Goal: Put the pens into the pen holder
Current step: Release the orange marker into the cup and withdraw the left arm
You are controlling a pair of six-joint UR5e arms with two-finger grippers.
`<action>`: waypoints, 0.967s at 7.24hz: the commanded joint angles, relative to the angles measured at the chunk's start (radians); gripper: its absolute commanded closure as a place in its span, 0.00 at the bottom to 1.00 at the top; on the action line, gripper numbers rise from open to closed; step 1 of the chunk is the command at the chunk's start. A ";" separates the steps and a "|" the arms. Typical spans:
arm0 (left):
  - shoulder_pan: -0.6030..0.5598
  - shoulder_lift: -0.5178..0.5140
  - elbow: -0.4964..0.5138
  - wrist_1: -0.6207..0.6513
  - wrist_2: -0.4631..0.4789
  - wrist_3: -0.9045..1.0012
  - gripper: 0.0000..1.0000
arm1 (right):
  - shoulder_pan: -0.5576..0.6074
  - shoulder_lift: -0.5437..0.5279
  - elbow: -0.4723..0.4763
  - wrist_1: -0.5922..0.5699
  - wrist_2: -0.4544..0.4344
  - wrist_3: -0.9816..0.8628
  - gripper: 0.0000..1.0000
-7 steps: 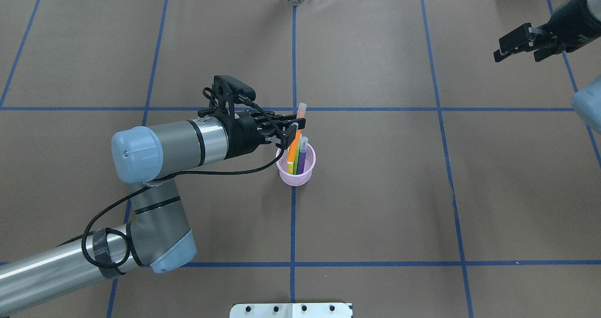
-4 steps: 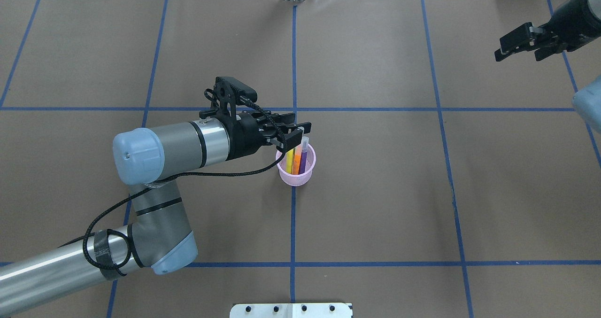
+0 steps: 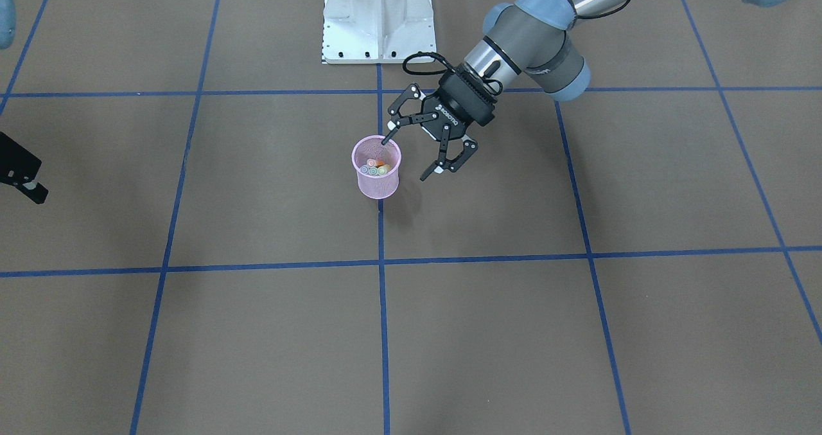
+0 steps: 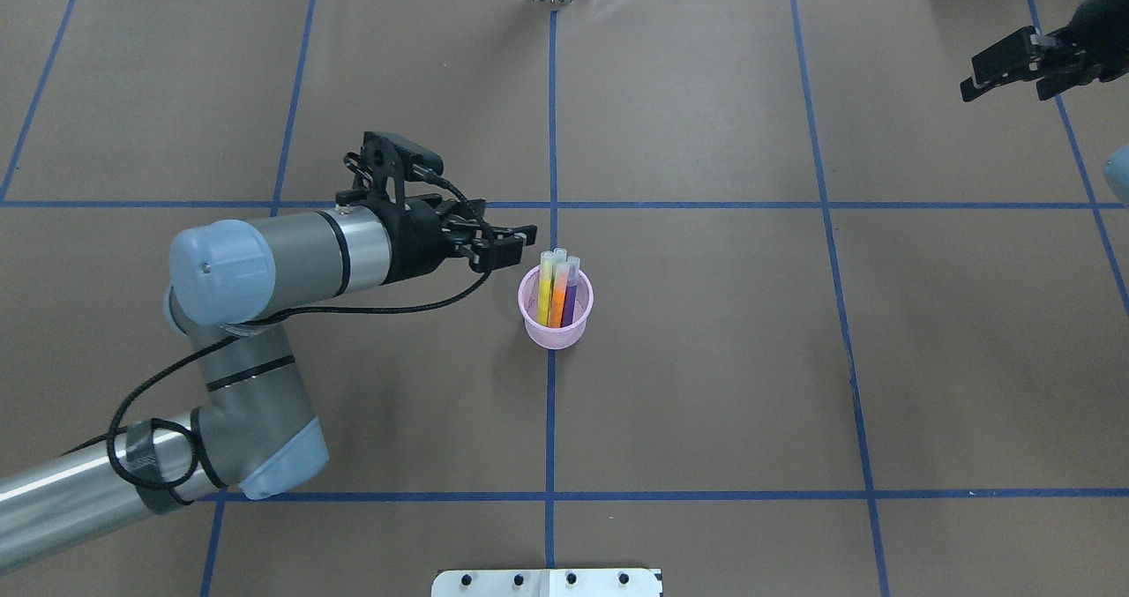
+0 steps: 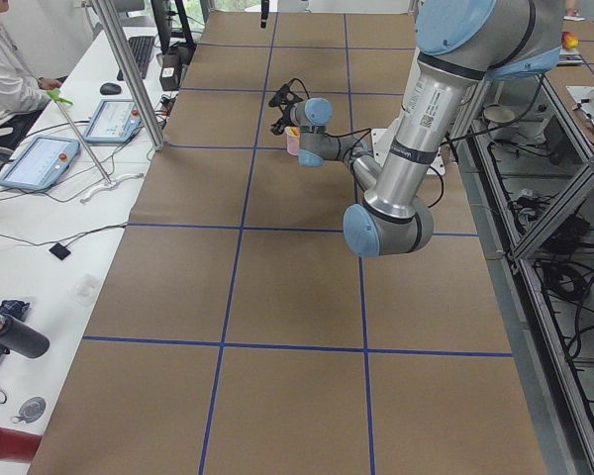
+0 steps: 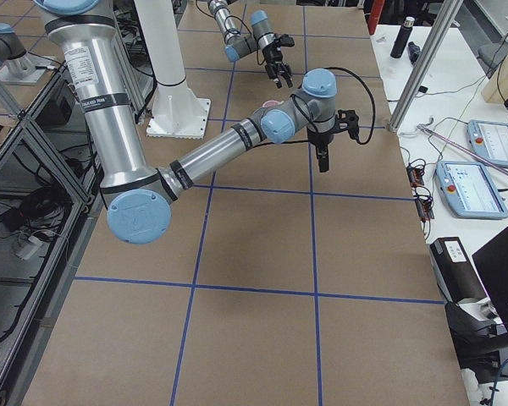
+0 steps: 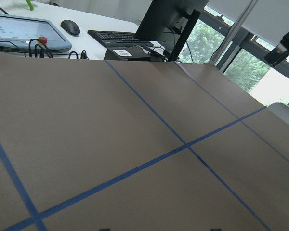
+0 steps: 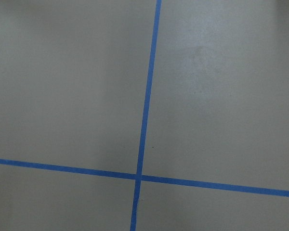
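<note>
The pink mesh pen holder (image 4: 556, 325) stands upright at the table's middle on a blue tape line. Several pens (image 4: 557, 281) stand in it: yellowish, orange, purple and green, pale caps up. In the front-facing view the caps (image 3: 374, 167) show inside the holder (image 3: 377, 184). My left gripper (image 4: 520, 244) is open and empty, just left of the holder's rim; in the front-facing view (image 3: 404, 160) one fingertip sits at the rim. My right gripper (image 4: 1003, 96) is open and empty at the far right edge, well away from the holder.
The white robot base plate (image 3: 379, 17) stands behind the holder on my side. Blue tape lines (image 4: 551, 421) grid the brown table cover. Desks with tablets (image 5: 40, 163) and a seated person (image 5: 5, 69) flank the table's far edge.
My left gripper opened, the orange pen dropped into the holder, and the gripper drew back to the left. My right gripper moved further right and away.
</note>
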 commanded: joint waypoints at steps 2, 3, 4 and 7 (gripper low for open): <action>-0.244 0.174 -0.214 0.428 -0.282 0.150 0.01 | 0.132 -0.060 -0.113 -0.001 0.025 -0.277 0.00; -0.330 0.243 -0.259 0.542 -0.353 0.301 0.01 | 0.186 -0.095 -0.137 -0.001 0.033 -0.355 0.00; -0.481 0.270 -0.260 0.671 -0.505 0.478 0.01 | 0.241 -0.146 -0.159 -0.001 0.033 -0.490 0.00; -0.784 0.339 -0.258 1.053 -0.662 0.907 0.01 | 0.309 -0.280 -0.164 -0.125 0.006 -0.685 0.00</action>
